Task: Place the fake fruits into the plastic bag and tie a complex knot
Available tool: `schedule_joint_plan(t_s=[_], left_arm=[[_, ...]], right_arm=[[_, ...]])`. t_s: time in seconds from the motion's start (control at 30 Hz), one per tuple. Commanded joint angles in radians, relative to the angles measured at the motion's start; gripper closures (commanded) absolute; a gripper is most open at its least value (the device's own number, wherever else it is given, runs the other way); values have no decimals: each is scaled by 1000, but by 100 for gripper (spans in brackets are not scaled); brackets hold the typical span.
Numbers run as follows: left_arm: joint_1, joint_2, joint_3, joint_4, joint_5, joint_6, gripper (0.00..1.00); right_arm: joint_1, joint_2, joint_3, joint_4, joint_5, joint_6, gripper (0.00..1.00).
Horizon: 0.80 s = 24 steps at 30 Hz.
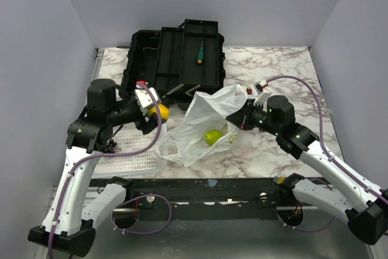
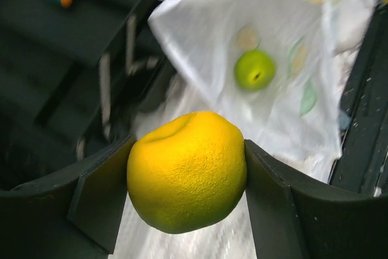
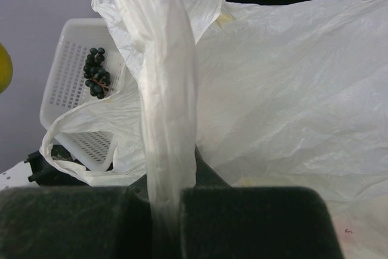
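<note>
Left gripper (image 2: 187, 177) has its jaws part-way apart, one pad pressed on each side of a yellow fruit (image 2: 187, 171), which fills the gap. Gripper and fruit (image 1: 162, 111) hang off the table (image 1: 273, 150). Past the fingertips lies the plastic bag (image 2: 254, 40) with a green fruit (image 2: 254, 70) seen through its open mouth, well apart from the held one. In the top view the bag's near crumpled edge (image 1: 167, 147) sits just below and to the inner side of this gripper, with a little free marble between them. The black toolbox (image 1: 176, 59) is close on the far side of the gripper and its front rim hems that side in. A screwdriver (image 1: 199, 53) lies in its tray. A white basket (image 1: 130, 153) sits under the left forearm, with dark grapes (image 1: 110, 145) at its edge.

Right gripper (image 3: 165, 210) is fully closed, pinching a twisted strip of the bag's handle (image 3: 167, 89) that runs straight up from the fingertips. The bag body (image 3: 285, 89) spreads right of and beyond the fingers and blocks most of that view. The basket (image 3: 66, 77) and grapes (image 3: 97, 72) show beyond on the left. In the top view this gripper (image 1: 237, 119) holds the bag's far corner raised. The green fruit (image 1: 213, 137) rests just inward of and below it. Open marble lies on its outer side, out to the right table edge.
</note>
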Motion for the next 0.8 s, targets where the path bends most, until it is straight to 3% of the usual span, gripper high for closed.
schedule_joint_plan(t_s=[0.0,0.1,0.33,0.63,0.77], left_arm=[[-272,10,-117,426,79,-58,47],[-416,105,-162,524,25,39,46],[-539,318,-257,773,55,236,48],[-611,552,-284,1154,-40,361,48],[-634,648,-303,1246,-85,458,44]], right_arm=[[-5,-1,33,32,22,39,99],[-6,-1,28,36,15,38,99],[-14,9,37,32,8,22,99],[-32,12,34,26,-21,46,99],[-36,16,37,18,-27,52,99]])
